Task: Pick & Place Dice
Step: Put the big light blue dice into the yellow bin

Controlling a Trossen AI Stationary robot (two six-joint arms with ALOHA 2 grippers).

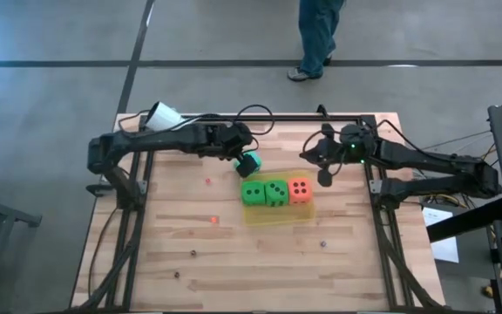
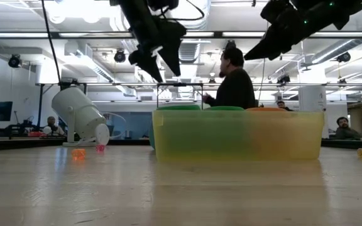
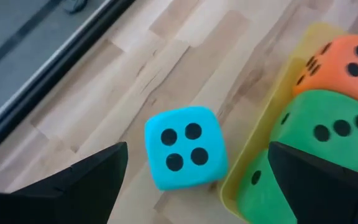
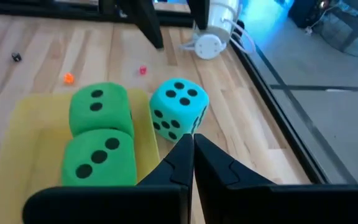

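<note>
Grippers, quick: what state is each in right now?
Left end effector: open, holding nothing, above the teal die.
Right end effector: shut, holding nothing.

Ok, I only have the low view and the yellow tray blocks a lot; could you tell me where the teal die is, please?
Observer: The teal die sits on the table just outside the yellow tray, beside its rim.
Operator: Is the left gripper holding it?
Observer: No, the left gripper hangs above it with its jaws open.
Operator: And what is in the tray?
Observer: One green die, a second green die and the orange-red die, in a row.
</note>
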